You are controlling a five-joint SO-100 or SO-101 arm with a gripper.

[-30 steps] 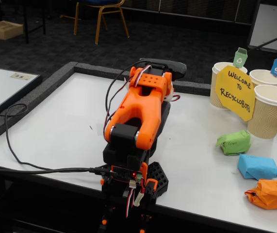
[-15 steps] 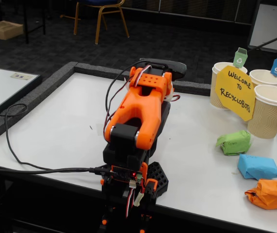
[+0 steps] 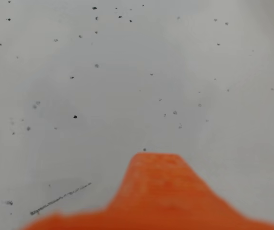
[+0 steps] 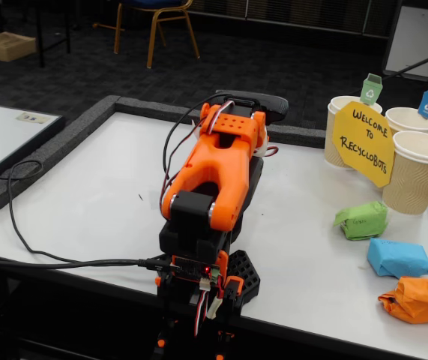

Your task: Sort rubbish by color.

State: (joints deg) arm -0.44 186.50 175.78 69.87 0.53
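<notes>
Rubbish wads, green (image 4: pixel 362 220), blue (image 4: pixel 399 258) and orange (image 4: pixel 417 300), all lie unsorted on the counter (image 4: pixel 101 195) at the right, near the paper cups (image 4: pixel 416 172), while the folded arm's end effector (image 3: pixel 156 165) shows no jaw state I can tell.

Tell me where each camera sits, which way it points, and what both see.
Wrist view: rides on the arm, faces the bare white table close up; only a blurred orange pincer part shows at the bottom edge.
Fixed view: stands behind the arm's base, looks down across the table at the folded orange arm, the cups, the sign and green, blue and orange wads.
Shared: the table and the arm.
</notes>
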